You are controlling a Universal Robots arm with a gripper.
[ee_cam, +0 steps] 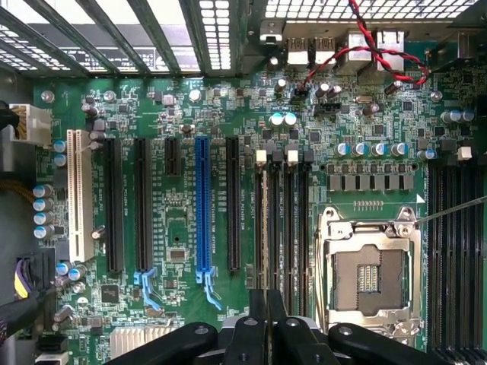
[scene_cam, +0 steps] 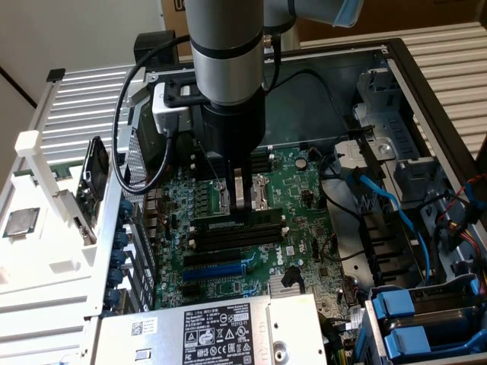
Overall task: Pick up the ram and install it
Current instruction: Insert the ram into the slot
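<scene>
**A:** Where do we have the ram (ee_cam: 267,243)?

**B:** It's standing on edge, lined up with one of the long black memory slots (scene_cam: 236,236), right beside the empty processor socket (ee_cam: 370,268). From the wrist it reads as a thin strip running away from the gripper (scene_cam: 245,211) toward a white end clip (ee_cam: 261,156).

**A:** And the fingers (ee_cam: 257,315)?

**B:** They're close together with only a sliver between them, and the ram's upper edge sits in that sliver, so we take it as pinched. That makes sense to us: a hold on the top edge at about mid-length keeps the stick upright and leaves the contact edge free to meet the slot.

**A:** Is it seated?

**B:** We can't tell. Its lower edge is down among the slots, but whether it has gone home is hidden from us.

**A:** Why does the case (scene_cam: 426,91) lie on its side?

**B:** So the motherboard (ee_cam: 183,228) faces up — that way the slots can be reached from straight above (our reading, anyway).

**A:** And the arm (scene_cam: 228,53)?

**B:** Its last segment hangs plumb over the board, with the wrist vertical and the fingers pointing straight down. They grip across the stick's thin faces, so the gripper sits square to the slot rather than skewed.
</scene>
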